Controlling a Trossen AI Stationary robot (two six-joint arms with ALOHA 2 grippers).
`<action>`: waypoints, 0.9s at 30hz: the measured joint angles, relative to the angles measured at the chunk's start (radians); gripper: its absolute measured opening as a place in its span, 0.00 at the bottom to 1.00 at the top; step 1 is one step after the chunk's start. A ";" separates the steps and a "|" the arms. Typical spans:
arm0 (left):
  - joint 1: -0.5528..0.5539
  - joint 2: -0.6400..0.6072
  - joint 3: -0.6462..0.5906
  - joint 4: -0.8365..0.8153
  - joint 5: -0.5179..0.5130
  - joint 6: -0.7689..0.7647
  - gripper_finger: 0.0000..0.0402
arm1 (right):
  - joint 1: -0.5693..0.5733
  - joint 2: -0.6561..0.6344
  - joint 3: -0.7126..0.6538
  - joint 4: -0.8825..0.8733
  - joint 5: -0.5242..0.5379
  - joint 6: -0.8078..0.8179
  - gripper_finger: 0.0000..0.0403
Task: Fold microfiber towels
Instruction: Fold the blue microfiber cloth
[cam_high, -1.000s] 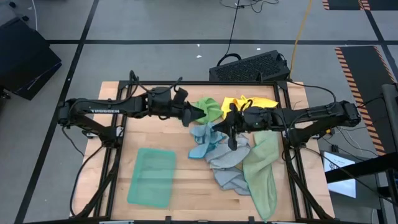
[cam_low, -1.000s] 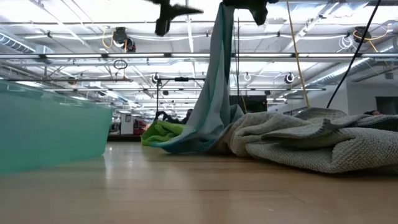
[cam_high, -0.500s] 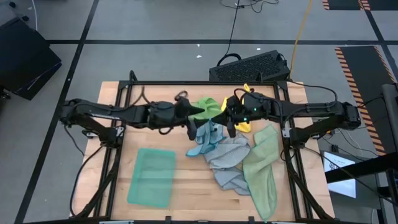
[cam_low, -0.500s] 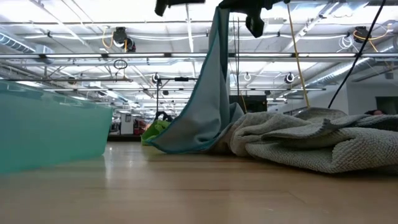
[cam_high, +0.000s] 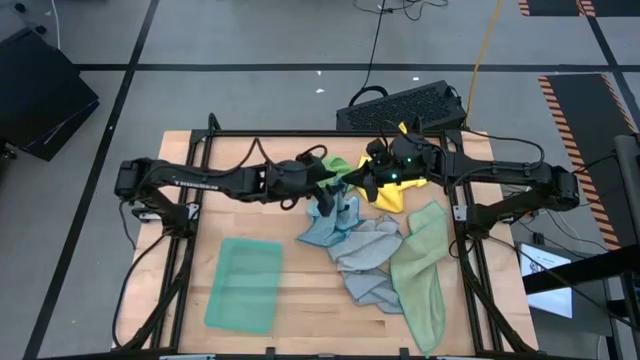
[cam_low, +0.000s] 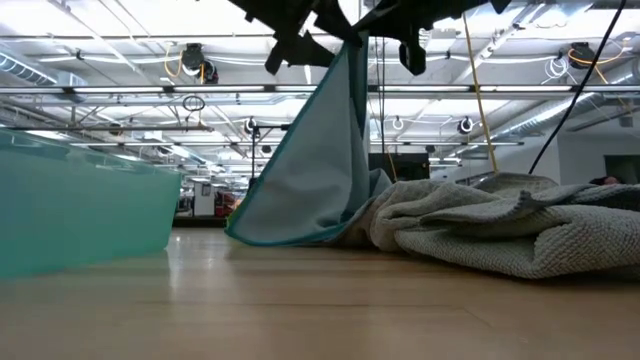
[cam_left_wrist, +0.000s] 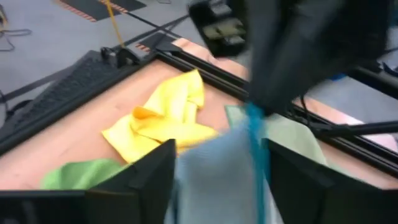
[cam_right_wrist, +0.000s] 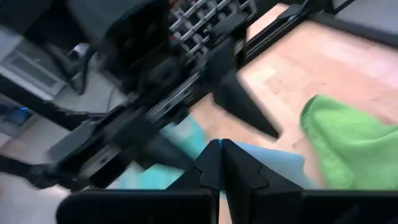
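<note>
Overhead, the right gripper (cam_high: 362, 187) pinches the blue towel (cam_high: 322, 228), fingers shut; the left gripper (cam_high: 327, 200) is alongside. Low down, the towel (cam_low: 315, 170) hangs beneath both. The left wrist shows its fingers (cam_left_wrist: 149, 174) apart, towel edge between.

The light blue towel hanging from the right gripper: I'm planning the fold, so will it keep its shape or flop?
Probably flop: the light blue towel hangs from the shut right gripper in a limp sheet, its lower edge resting on the table. It likely weighs little, since one pinched corner carries it. It may swing as the open left gripper reaches in.
</note>
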 joint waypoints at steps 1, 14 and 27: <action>0.008 -0.001 0.000 -0.002 0.000 0.007 0.47 | -0.002 0.000 0.000 0.000 -0.010 0.007 0.01; 0.141 -0.048 0.000 -0.030 0.244 -0.008 0.02 | -0.018 -0.012 0.000 -0.019 -0.028 -0.088 0.09; 0.259 -0.103 0.001 -0.060 0.478 -0.317 0.01 | -0.003 -0.044 0.000 -0.058 0.090 -0.282 0.52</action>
